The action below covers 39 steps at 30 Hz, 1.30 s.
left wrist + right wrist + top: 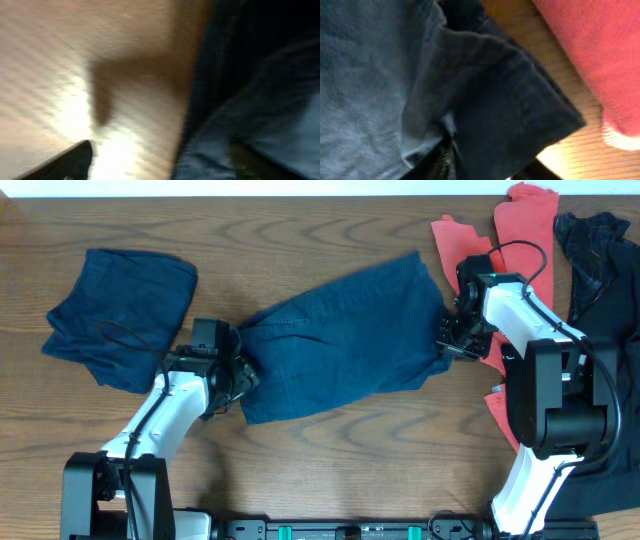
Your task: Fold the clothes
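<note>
A large navy garment (340,340) lies spread across the middle of the table. My left gripper (238,372) is at its lower left edge. In the blurred left wrist view the jaws (160,167) are apart, one finger on bare wood and the other at the navy cloth (260,100). My right gripper (450,335) is at the garment's right corner. In the right wrist view its fingers (490,167) are opening at a dark navy fold (510,100). A second navy piece (120,315) lies folded at the far left.
A red shirt (500,240) lies at the back right beside my right gripper and shows in the right wrist view (595,55). Black garments (600,260) are piled at the far right edge. Wooden tabletop (330,450) runs along the front.
</note>
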{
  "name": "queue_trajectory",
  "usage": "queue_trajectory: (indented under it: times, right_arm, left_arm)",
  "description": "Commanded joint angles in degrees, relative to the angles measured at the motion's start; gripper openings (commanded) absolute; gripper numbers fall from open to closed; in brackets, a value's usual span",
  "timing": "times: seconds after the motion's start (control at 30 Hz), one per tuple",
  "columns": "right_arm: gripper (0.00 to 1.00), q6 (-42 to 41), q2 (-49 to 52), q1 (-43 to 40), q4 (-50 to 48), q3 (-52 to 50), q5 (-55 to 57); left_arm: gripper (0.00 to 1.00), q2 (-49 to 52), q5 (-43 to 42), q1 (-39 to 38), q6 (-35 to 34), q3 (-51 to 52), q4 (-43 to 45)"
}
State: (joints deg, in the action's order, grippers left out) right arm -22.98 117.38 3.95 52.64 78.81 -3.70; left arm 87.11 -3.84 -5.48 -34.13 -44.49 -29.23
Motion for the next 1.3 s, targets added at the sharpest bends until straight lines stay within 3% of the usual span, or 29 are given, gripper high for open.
queue_trajectory:
  times: [0.0, 0.13, 0.23, 0.27, 0.57, 0.77, 0.93, 1.0, 1.2, 1.23, 1.27]
  right_arm:
    - [0.38, 2.93, -0.57, -0.22, 0.31, 0.13, 2.69]
    - [0.42, 3.61, -3.93, -0.2, 0.35, 0.52, 2.6]
    - [0.68, 3.91, -7.65, -0.2, 0.24, 0.87, 2.62]
    - [0.69, 4.42, -9.25, -0.2, 0.04, 0.92, 2.62]
    - [0.72, 6.38, -20.11, -0.17, -2.73, 0.92, 2.64]
    - [0.7, 7.23, -21.38, -0.17, -2.54, 0.92, 2.62]
    - [0.69, 7.41, -21.38, -0.17, -2.34, 0.9, 2.64]
    - [0.69, 7.43, -21.38, -0.17, -2.51, 0.9, 2.64]
    - [0.59, 15.89, -21.38, 0.81, -2.99, 0.9, -2.75]
    - [0.53, 18.16, -21.38, 1.27, -3.15, 0.9, -4.44]
    - [0.41, 20.35, -21.35, 1.92, -3.28, 0.9, -6.08]
  left_arm:
    - [0.99, 0.11, -7.74, -0.07, 4.87, -0.37, 2.25]
    - [0.98, 0.11, -12.87, -0.07, 8.5, -0.37, 5.09]
    - [0.98, 0.13, -11.76, -0.04, 8.63, -0.37, 5.75]
    - [0.98, 0.13, -11.74, -0.04, 8.63, -0.35, 6.1]
    - [0.98, 3.63, -11.76, -0.07, 7.58, 0.46, 9.16]
    - [0.98, 9.99, -12.61, -0.07, 4.94, 0.46, 12.66]
    - [0.44, 12.0, -18.71, -0.07, 5.53, 0.44, 14.86]
    - [0.06, 11.67, -18.71, -0.04, 6.05, 0.44, 14.56]
    - [0.06, 6.12, -15.72, 0.5, 6.29, -0.44, 9.07]
    - [0.06, 4.57, -14.8, 0.76, 6.54, -0.9, 7.39]
    - [0.06, 2.82, -14.27, 1.05, 6.95, -1.36, 5.68]
